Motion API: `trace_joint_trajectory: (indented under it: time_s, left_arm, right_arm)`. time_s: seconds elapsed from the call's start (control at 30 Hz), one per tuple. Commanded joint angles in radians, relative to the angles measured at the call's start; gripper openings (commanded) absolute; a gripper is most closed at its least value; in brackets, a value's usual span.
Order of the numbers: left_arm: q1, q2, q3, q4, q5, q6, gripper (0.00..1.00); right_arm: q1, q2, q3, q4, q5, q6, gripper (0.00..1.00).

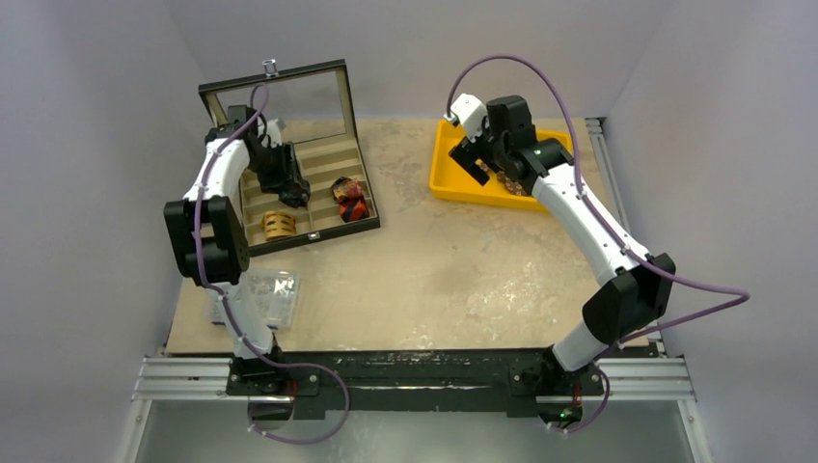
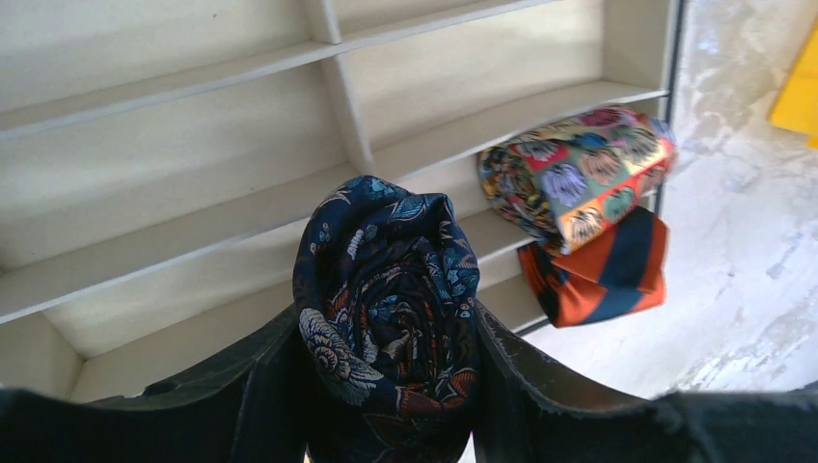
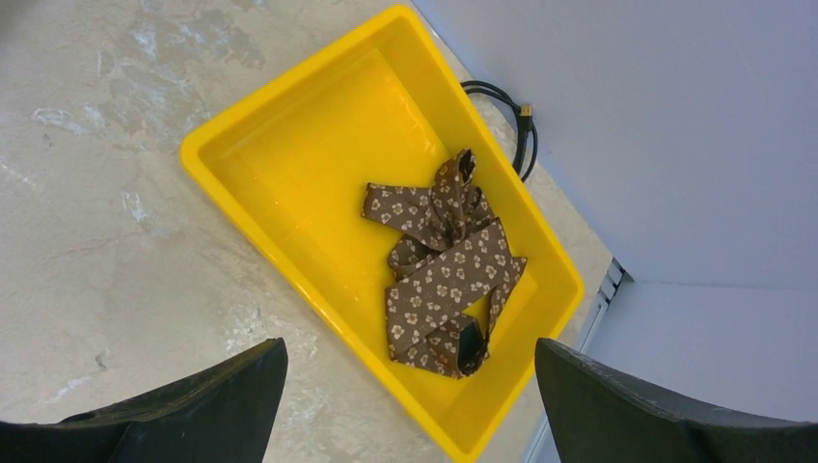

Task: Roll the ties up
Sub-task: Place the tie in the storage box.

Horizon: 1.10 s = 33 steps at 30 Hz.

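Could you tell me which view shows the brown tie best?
Right wrist: the brown tie lies unrolled in the yellow tray. The top view hides most behind the right arm; left wrist misses it.

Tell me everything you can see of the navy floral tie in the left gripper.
The navy floral tie is a tight coil of soft, woven-looking fabric. It is dark blue with teal leaves and orange and cream flowers, and its spiral end faces the left wrist camera. The left gripper is shut on it, a black finger pressing each side. It is held over the divided box. It does not touch the box floor.
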Motion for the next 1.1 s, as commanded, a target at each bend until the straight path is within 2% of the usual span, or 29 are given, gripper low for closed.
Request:
trace_joint_trajectory:
  time_s: [0.0,0.6,1.07]
  left_arm:
    - [0.008,0.03,0.051,-0.004,-0.071,0.003,0.0]
    - [0.024,0.147,0.0,0.059,-0.27,-0.03,0.0]
    - [0.026,0.072,-0.069,-0.022,-0.363,-0.038,0.0]
  right_arm:
    - [-0.003,0.008,0.031,-0.008,0.032,-0.007,0.98]
    - [-0.003,0.035,0.048,-0.037,0.051,-0.01,0.98]
    - [-0.003,0.037,0.043,-0.028,0.069,-0.017,0.98]
